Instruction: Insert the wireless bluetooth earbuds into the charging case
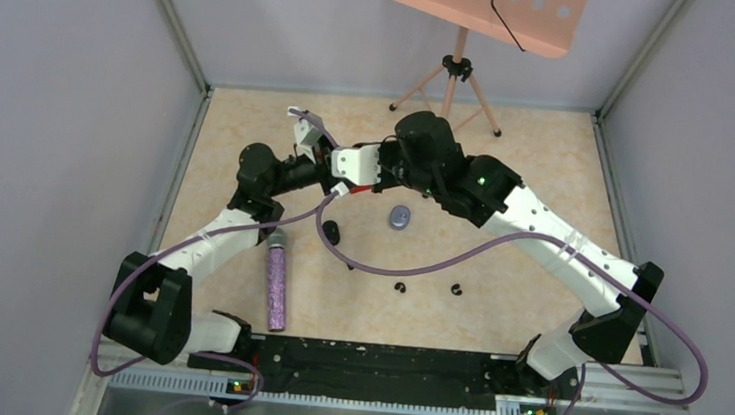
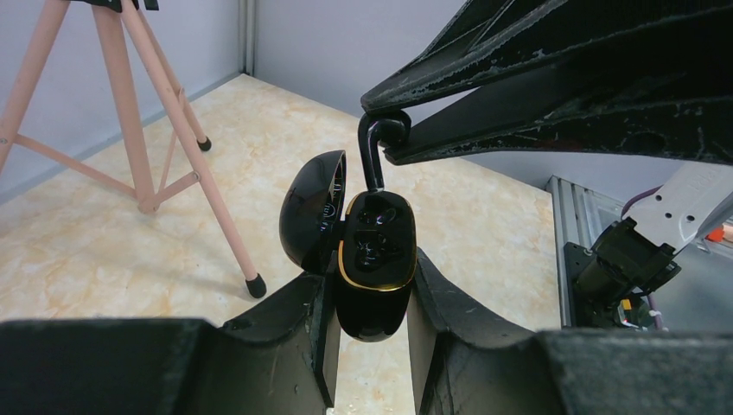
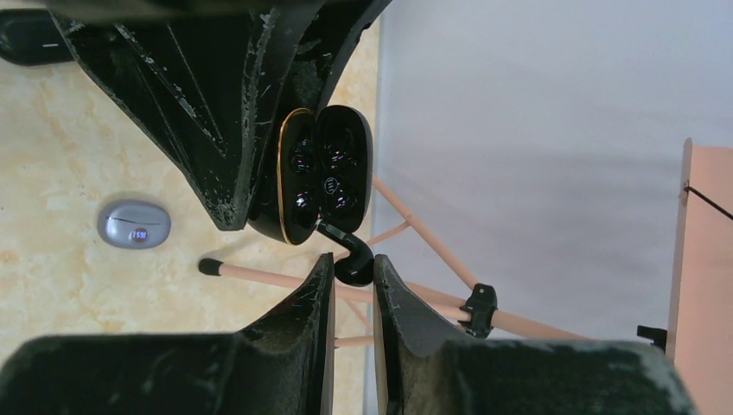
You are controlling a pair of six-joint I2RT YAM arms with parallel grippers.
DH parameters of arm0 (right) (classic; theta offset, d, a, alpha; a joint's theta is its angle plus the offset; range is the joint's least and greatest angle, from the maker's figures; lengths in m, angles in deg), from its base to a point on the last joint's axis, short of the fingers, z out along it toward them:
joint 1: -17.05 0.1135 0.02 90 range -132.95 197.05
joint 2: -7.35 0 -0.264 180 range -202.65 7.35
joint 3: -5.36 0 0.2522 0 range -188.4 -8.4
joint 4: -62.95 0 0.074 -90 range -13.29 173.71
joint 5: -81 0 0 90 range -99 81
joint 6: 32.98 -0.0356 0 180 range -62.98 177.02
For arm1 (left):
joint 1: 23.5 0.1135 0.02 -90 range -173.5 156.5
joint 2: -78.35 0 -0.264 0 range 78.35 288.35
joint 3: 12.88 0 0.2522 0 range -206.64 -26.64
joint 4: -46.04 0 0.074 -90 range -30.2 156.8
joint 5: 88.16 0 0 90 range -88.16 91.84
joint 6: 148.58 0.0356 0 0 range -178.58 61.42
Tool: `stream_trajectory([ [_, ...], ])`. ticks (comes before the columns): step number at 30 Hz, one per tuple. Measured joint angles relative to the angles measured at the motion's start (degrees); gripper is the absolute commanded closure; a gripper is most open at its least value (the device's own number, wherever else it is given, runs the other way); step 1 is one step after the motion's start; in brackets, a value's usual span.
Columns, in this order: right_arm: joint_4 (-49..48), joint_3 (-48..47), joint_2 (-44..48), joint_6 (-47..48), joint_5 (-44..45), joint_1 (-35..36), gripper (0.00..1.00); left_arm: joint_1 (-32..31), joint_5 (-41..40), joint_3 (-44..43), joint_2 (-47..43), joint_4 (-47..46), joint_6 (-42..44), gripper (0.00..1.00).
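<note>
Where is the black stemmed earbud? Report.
Left wrist view, centre: earbud pinched in the right gripper, stem at the open black case in the left gripper.

White-and-black arms (image 1: 543,223), purple cables (image 1: 408,269), scuffed black fingers (image 2: 277,341)

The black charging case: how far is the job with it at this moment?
Done: the left gripper holds the black case open. In hand: the right gripper pinches one black earbud, its stem tip at the case's opening, not seated yet. Left: seating it, then two loose earbuds lying on the table.
</note>
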Motion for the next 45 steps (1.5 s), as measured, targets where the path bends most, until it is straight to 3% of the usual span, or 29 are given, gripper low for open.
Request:
stream_trajectory([
  [27, -3.69, 4.87, 0.24, 9.90, -1.03, 0.13, 0.98, 0.07, -1.55, 0.00, 0.74, 1.86, -0.68, 1.00],
  [38, -6.08, 6.34, 0.79, 12.20, -2.49, 0.13, 0.88, 0.00, -3.48, 0.00, 0.79, 2.01, -2.16, 1.00],
  [45, -3.39, 4.72, 0.81, 8.41, -4.42, -0.04, 0.70, -0.15, -3.43, 0.00, 0.79, 1.95, -1.46, 1.00],
])
